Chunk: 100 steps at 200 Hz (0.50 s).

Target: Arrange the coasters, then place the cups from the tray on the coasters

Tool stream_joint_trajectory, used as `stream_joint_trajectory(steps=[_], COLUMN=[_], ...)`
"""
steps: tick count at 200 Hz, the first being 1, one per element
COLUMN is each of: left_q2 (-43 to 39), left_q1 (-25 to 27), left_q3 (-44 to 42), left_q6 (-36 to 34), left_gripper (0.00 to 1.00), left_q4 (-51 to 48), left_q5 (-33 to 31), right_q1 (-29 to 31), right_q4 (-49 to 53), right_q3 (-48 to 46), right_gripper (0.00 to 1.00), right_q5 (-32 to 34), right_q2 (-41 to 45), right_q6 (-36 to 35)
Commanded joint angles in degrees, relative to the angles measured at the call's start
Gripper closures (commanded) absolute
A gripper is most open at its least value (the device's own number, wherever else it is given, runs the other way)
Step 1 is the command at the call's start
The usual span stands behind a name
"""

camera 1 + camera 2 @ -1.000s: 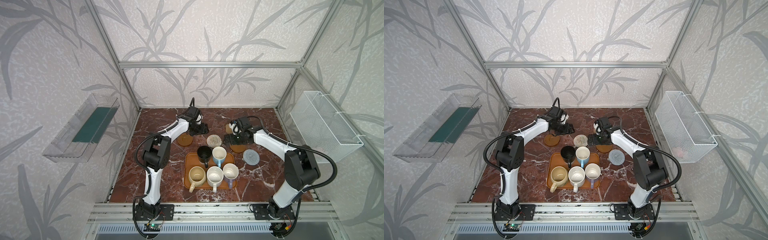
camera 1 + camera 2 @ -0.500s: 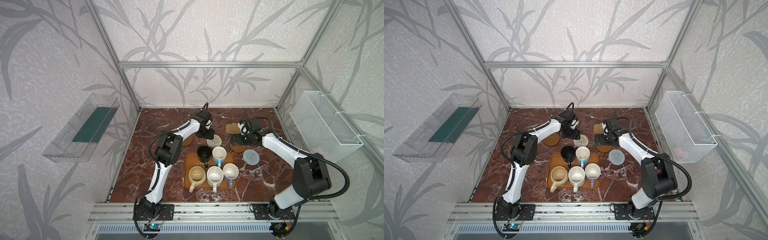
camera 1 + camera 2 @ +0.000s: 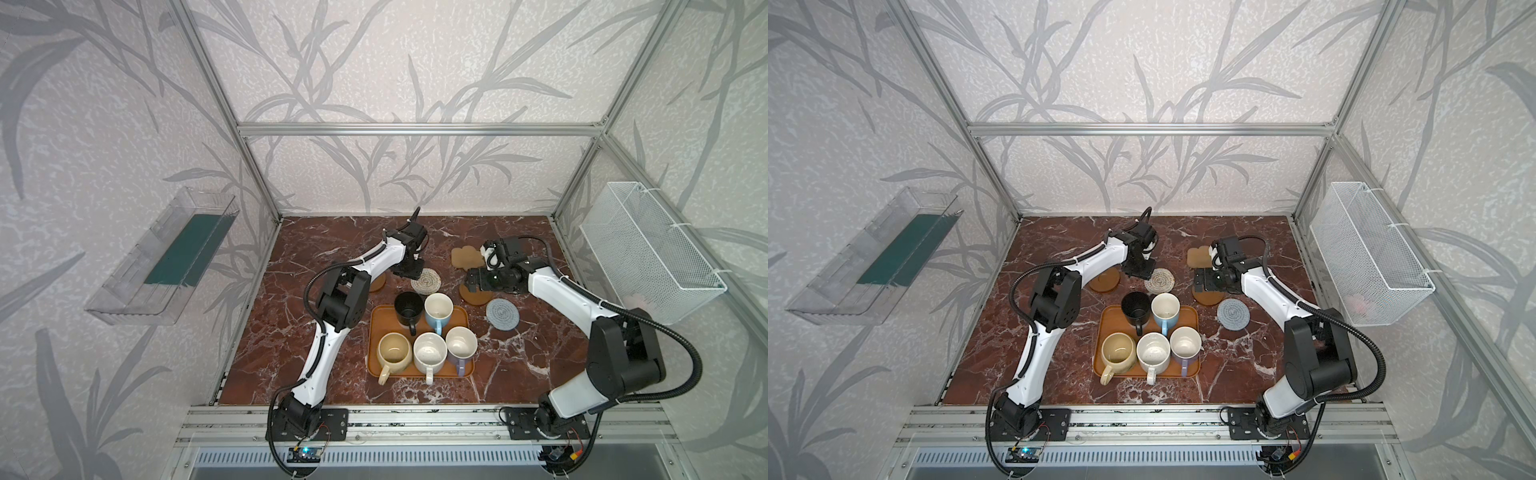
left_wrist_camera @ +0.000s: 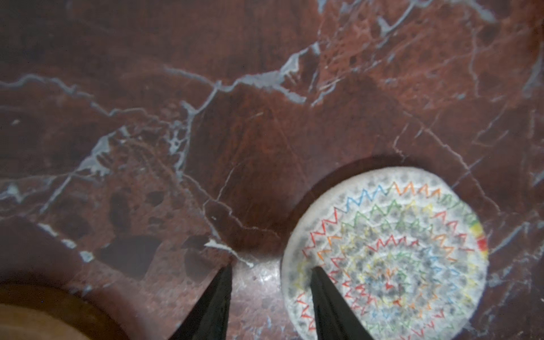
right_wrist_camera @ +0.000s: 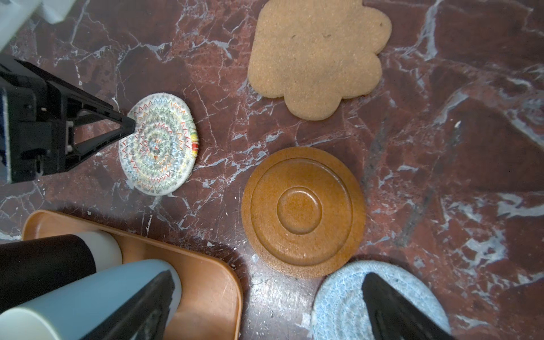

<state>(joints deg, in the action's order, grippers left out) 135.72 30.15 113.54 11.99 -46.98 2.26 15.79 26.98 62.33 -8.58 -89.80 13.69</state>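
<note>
Arranging step: the left gripper (image 4: pixel 270 268), jaws part-spread, straddles the rim of the beige coaster (image 4: pixel 382 250) and likely needs to pinch next; the right gripper (image 5: pixel 268 275) gapes wide, empty.

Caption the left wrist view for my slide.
Jaws of the left gripper straddle the rim of the beige woven coaster.

tray (image 3: pixel 377 328): orange-brown, low rim, flat on table (image 3: pixel 291 332). all five cups upright in it, handles toward the front. back row: black cup (image 3: pixel 408 307), light blue cup (image 3: pixel 438 309). front row: cream-yellow cup (image 3: pixel 394 353), white cup (image 3: pixel 430 353), lavender cup (image 3: pixel 461 347).

coasters flat on table behind the tray:
- left brown disc (image 3: pixel 377 284), only partly in view
- beige woven round (image 3: pixel 426 281), coloured zigzag stitching
- tan flower shape (image 3: pixel 467 257), farthest back
- right brown disc (image 3: pixel 478 296), raised rings
- grey-blue woven round (image 3: pixel 502 314), just beside it
</note>
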Motion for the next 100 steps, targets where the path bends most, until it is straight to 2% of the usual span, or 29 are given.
stream_joint_trajectory(steps=[1,100], left_q2=[-0.09,-3.34], left_q1=[-0.94,-3.67], left_q3=[-0.45,-3.05], left_q6=[1.78,3.35], left_gripper=[0.55,0.58], left_q4=[-4.67,-5.16], left_q5=[-5.90,-7.74], right_q1=[-0.23,-0.23], right_q4=[-0.80,-0.76], right_q3=[-0.91,0.24], right_gripper=[0.01,0.01], right_q5=[-0.10,-0.83], right_q2=[1.74,0.90], right_q6=[0.05,-0.38])
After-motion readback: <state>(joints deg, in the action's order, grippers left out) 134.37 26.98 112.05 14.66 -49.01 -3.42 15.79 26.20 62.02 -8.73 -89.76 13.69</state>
